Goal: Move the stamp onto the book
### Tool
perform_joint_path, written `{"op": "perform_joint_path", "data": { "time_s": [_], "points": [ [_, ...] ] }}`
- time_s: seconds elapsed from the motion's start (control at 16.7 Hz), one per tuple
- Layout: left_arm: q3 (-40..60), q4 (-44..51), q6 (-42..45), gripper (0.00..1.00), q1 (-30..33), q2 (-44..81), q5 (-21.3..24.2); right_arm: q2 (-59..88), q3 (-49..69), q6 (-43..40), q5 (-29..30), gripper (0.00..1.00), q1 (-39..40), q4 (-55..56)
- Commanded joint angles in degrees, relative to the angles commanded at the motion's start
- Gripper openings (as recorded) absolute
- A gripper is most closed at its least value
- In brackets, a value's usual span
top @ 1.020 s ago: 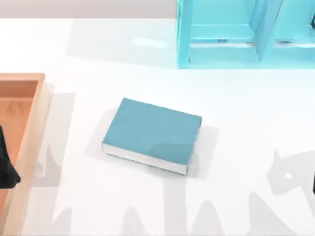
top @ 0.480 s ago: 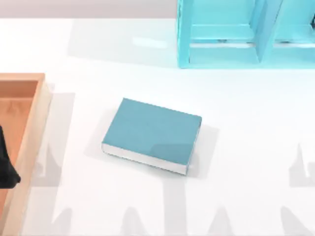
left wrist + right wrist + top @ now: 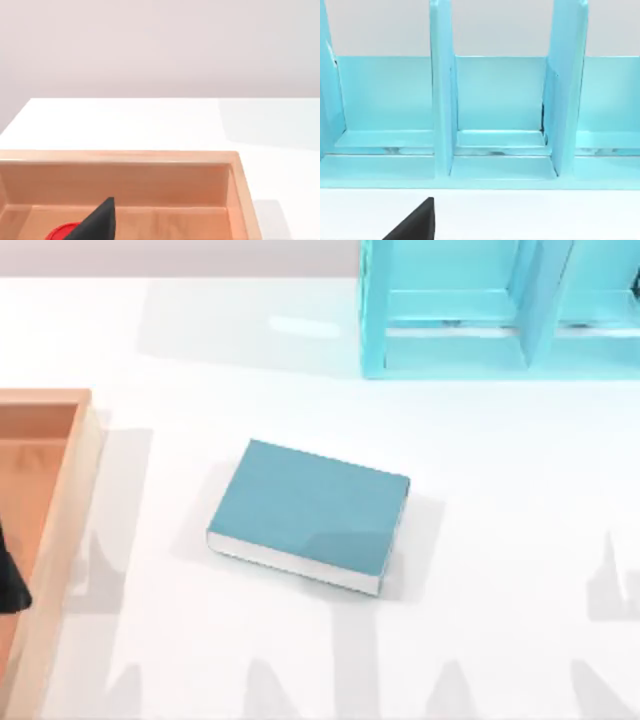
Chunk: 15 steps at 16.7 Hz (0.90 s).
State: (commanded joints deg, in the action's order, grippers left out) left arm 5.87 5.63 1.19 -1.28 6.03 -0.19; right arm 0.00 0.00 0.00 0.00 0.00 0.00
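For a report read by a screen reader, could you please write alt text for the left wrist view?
A red stamp peeks out inside a shallow wooden tray, partly hidden by a dark finger of the left gripper above it. The tray sits on a white table with a pale wall behind.

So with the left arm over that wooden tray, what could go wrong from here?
1. The stamp sits low inside the wooden tray, near its walls; the left gripper may clip one while descending or lifting out.
2. The stamp is small and its red knob rounded, so it might slip or tip before reaching the book.
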Motion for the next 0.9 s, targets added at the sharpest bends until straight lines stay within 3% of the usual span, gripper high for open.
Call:
{"op": "perform_joint_path", "data": {
  "time_s": [0.3, 0.9],
  "points": [
    [19.93, 16.12, 3.42, 1.0, -3.48, 20.86, -0.4, 0.0, 0.0, 0.0, 0.0, 1.0, 0.0, 0.0],
    [70.14, 55.84, 11.76, 1.0, -11.12, 79.62, -0.43, 0.0, 0.0, 0.0, 0.0, 1.0, 0.0, 0.0]
  ]
}}
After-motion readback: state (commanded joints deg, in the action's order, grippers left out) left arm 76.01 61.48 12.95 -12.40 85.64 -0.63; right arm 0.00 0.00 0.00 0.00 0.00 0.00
